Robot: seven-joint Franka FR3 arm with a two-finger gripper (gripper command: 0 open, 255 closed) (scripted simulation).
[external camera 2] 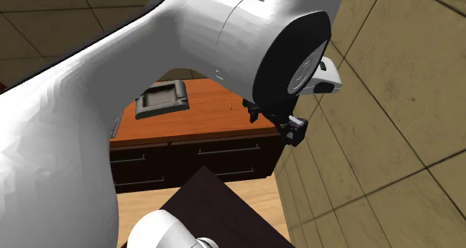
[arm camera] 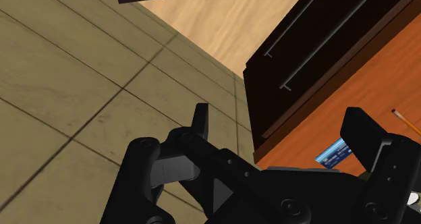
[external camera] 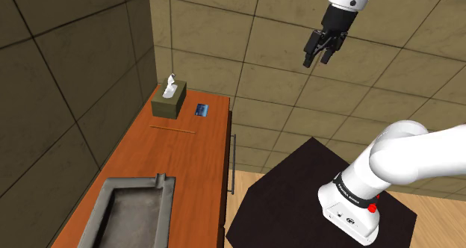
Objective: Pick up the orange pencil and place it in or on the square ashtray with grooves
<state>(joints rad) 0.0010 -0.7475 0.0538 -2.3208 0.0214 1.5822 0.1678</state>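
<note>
Jaws open, empty, apparently out past the desk [external camera: 196, 164]; orange pencil [external camera: 172, 128] lies well apart on it

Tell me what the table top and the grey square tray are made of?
Table top: looks like wood, smooth orange-brown with faint grain streaks. Square tray: mottled dull grey, maybe stone or metal; I cannot tell which.

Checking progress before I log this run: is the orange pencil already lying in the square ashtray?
No, the orange pencil lies on the desk top near the tissue box, well apart from the ashtray.
</note>
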